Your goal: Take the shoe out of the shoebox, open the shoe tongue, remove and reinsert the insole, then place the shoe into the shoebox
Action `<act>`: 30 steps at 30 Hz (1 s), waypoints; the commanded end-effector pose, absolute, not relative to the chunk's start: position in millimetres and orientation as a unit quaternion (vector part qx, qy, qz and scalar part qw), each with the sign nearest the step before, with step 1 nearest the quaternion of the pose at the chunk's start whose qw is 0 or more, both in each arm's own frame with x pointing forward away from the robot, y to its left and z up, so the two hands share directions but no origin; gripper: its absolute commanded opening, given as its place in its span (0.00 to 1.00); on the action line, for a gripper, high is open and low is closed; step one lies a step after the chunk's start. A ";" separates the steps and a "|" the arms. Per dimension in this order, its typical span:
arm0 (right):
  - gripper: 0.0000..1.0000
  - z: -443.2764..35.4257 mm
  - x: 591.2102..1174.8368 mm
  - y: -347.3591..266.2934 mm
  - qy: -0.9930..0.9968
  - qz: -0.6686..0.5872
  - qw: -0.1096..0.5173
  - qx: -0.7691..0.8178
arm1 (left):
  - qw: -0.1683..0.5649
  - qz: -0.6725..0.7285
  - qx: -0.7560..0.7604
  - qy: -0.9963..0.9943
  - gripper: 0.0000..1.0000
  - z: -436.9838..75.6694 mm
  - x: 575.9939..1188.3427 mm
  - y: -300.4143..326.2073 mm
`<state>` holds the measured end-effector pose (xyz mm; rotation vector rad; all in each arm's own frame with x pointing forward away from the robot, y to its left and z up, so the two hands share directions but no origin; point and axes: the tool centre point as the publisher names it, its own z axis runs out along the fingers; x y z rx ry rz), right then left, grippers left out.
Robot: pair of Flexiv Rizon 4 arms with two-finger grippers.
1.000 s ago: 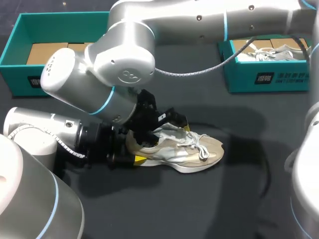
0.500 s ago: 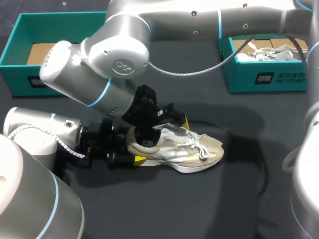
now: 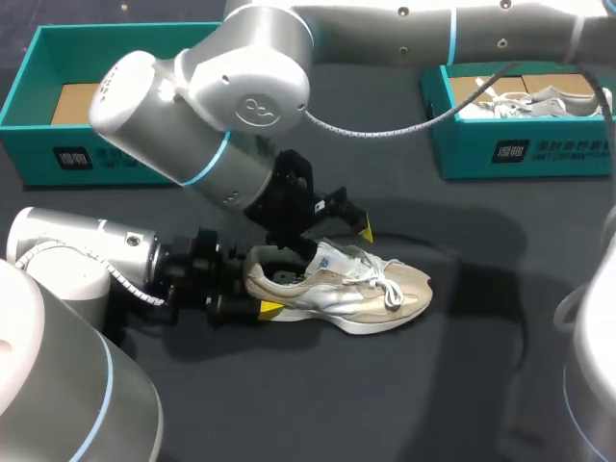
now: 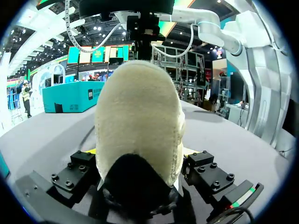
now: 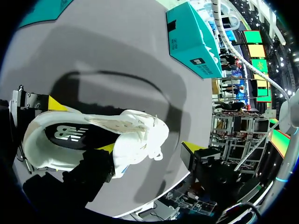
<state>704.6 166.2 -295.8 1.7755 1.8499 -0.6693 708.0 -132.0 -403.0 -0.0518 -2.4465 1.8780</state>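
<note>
A beige and white shoe (image 3: 358,287) lies on its sole on the dark table, toe to the right. My left gripper (image 3: 258,287) comes in low from the left and is shut on the heel; in the left wrist view the heel (image 4: 139,121) fills the space between its fingers (image 4: 83,169). My right gripper (image 3: 335,239) hangs just above the shoe's opening, open. In the right wrist view one of its fingertips (image 5: 106,149) is by the raised white tongue (image 5: 122,122) and the other (image 5: 191,147) stands clear of the shoe. The dark insole (image 5: 70,134) shows inside the shoe.
A teal shoebox (image 3: 58,135) stands at the back left. A second teal box (image 3: 520,152) at the back right holds another shoe (image 3: 529,101). My right arm (image 3: 192,115) spans the table from upper right to centre. Bare table lies in front of the shoe.
My right gripper has risen out of the shoe's opening and moved slightly back. The tongue now stands up and the opening is uncovered. The left gripper and shoe stayed put.
</note>
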 end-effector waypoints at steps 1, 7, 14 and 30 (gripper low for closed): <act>0.81 -293.5 695.1 161.2 0.551 -0.188 0.279 0.764 | 0.028 0.608 -0.016 -0.793 0.00 -404.7 706.4 -132.2; 0.86 -306.0 686.9 171.0 0.563 -0.191 0.275 0.755 | 0.028 0.608 -0.016 -0.793 0.00 -404.7 706.4 -132.2; 0.93 -317.6 677.8 184.3 0.575 -0.202 0.275 0.743 | 0.028 0.608 -0.016 -0.793 0.00 -404.7 706.4 -132.2; 0.81 -305.1 670.9 179.9 0.568 -0.210 0.274 0.747 | 0.028 0.608 -0.016 -0.793 0.00 -404.7 706.4 -132.2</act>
